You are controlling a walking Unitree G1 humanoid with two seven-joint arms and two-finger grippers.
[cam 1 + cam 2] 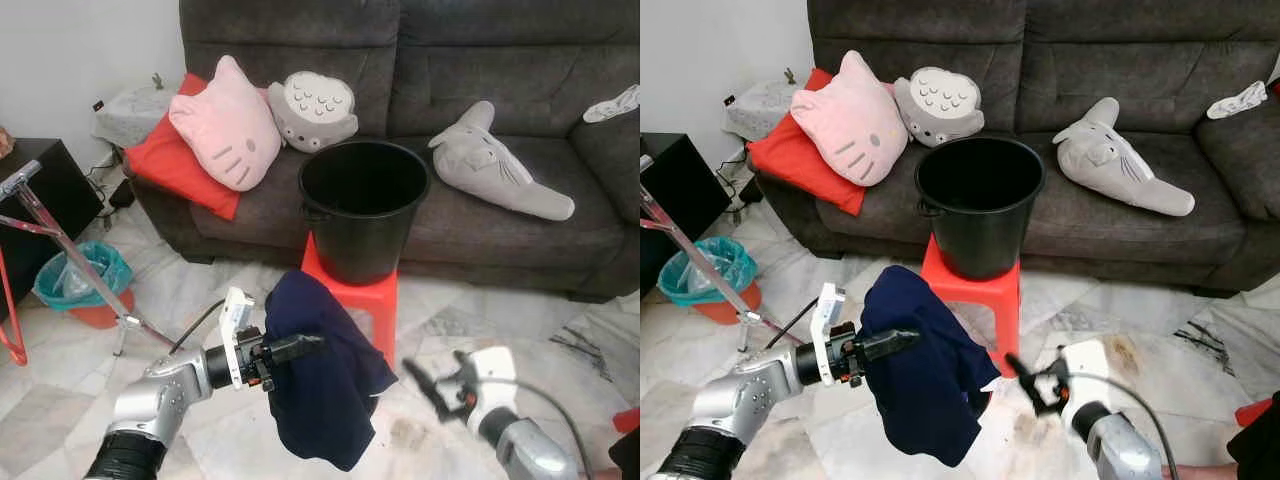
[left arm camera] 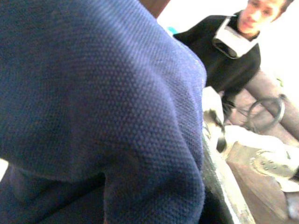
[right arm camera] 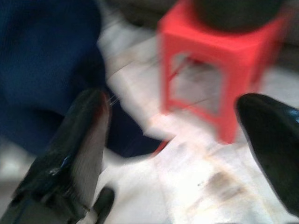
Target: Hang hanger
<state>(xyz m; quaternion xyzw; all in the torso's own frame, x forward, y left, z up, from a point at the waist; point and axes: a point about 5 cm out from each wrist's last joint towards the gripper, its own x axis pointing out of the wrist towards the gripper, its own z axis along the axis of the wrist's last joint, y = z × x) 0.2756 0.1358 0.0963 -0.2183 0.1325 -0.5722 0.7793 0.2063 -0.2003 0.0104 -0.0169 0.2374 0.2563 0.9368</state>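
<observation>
A navy blue garment [image 1: 325, 390] hangs in the air in front of the red stool, draped over my left gripper [image 1: 300, 346]. One black finger pokes out across the cloth, and the gripper is shut on the garment. In the left wrist view the blue weave [image 2: 93, 93] lies right against the lens. No hanger can be made out under the cloth. My right gripper [image 1: 435, 385] is low at the right, blurred, a short way from the garment's lower edge. In the right wrist view its fingers [image 3: 74, 140] stand wide open with nothing between them.
A black bucket [image 1: 363, 205] stands on the red plastic stool [image 1: 372, 300] before a grey sofa [image 1: 480, 60] with plush cushions. A metal stand's slanted pole [image 1: 70, 255] and a teal-lined bin [image 1: 80, 275] are at the left. A person in black [image 2: 224, 60] sits nearby.
</observation>
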